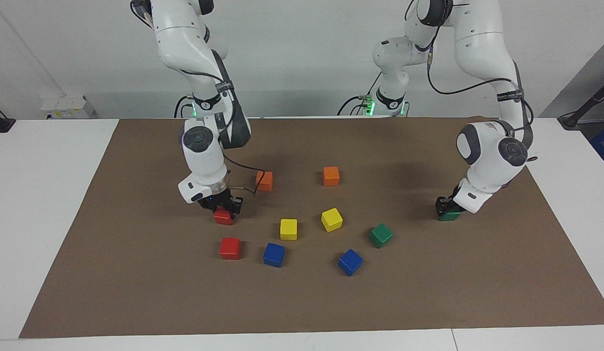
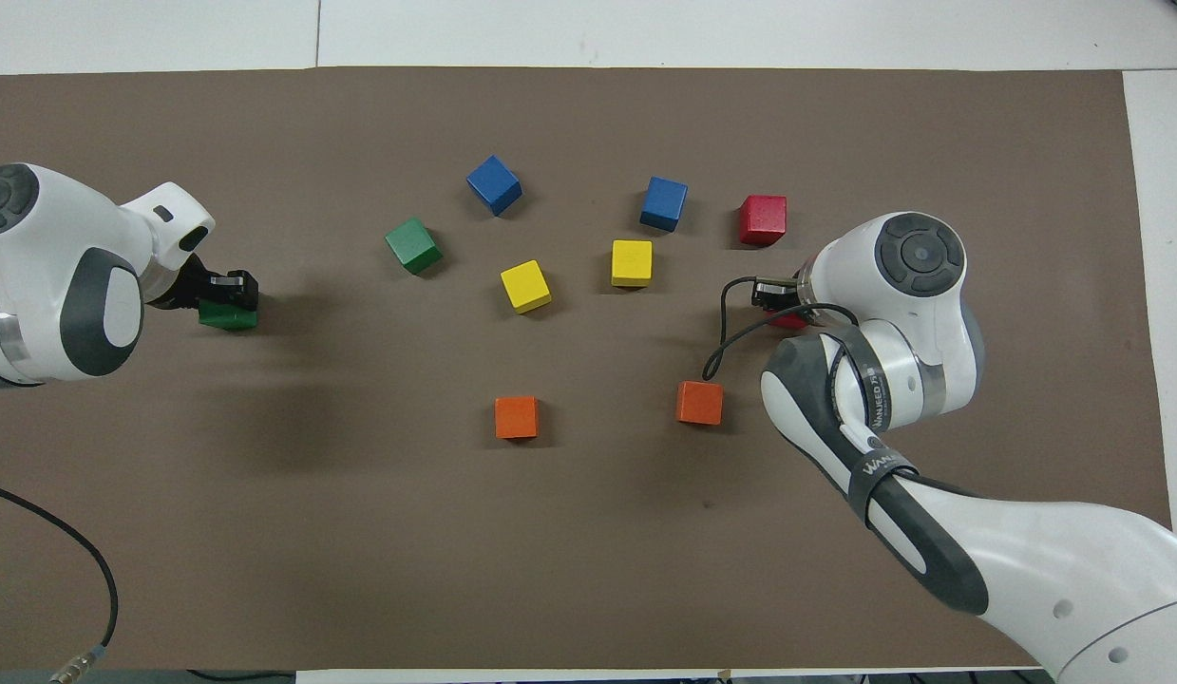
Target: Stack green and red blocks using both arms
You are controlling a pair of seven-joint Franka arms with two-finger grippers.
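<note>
- Facing view: my right pincer (image 1: pixel 223 208) sits low on a red block (image 1: pixel 224 217), fingers at its sides; it looks clamped, the block on the mat (image 1: pixel 136 292) or barely off it. The second red block (image 1: pixel 230 248) lies just farther from me.
- Same view: my left pincer (image 1: pixel 448 207) looks clamped on a green block (image 1: pixel 450 215); the other green block (image 1: pixel 381 235) lies toward the middle.
- Overhead view: my left pincer (image 2: pixel 222 293) covers the green block (image 2: pixel 229 315); my right pincer (image 2: pixel 776 296) hides most of its red block (image 2: pixel 789 322).
- I judge both grasps are in hand; next, release the green block where it is, then let go of the red block too.
</note>
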